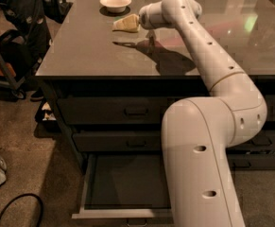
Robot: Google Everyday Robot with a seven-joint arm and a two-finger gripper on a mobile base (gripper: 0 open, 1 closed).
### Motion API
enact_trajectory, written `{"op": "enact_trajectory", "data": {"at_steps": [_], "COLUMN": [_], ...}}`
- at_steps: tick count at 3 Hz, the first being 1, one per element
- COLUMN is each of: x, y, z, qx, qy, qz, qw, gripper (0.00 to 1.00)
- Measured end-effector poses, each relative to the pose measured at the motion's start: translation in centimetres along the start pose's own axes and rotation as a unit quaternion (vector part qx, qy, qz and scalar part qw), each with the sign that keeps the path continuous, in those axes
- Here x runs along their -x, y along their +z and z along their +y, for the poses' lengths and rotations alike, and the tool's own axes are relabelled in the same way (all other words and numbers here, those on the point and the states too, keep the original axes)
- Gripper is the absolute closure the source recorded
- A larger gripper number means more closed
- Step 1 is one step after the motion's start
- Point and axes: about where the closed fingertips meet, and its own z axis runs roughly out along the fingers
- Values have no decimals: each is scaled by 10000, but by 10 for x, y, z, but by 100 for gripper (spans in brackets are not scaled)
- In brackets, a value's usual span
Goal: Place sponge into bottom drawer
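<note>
So the gripper (pixel 137 21) is out over the far part of the tabletop (pixel 85 56), closer to the left edge than the right. It's open beside the sponge (pixel 124 24), which lies on the surface. The white bowl (pixel 115 3) sits just behind it by the far edge, and down below the bottom drawer (pixel 127 183) is wide open.

Over the table (pixel 80 56), open jaws near sponge (pixel 126 23) before bowl (pixel 115 3); bottom drawer (pixel 127 183) beneath.

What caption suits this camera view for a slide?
Open gripper by the sponge on the countertop near a white bowl, with the bottom drawer pulled open below.
</note>
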Motion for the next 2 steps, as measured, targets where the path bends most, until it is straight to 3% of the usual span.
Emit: {"op": "enact_trajectory", "data": {"at_steps": [2], "x": [-7], "y": [22], "z": [-1], "qx": [73], "qy": [-47], "qz": [-89], "qw": [9999], "gripper": [0]}}
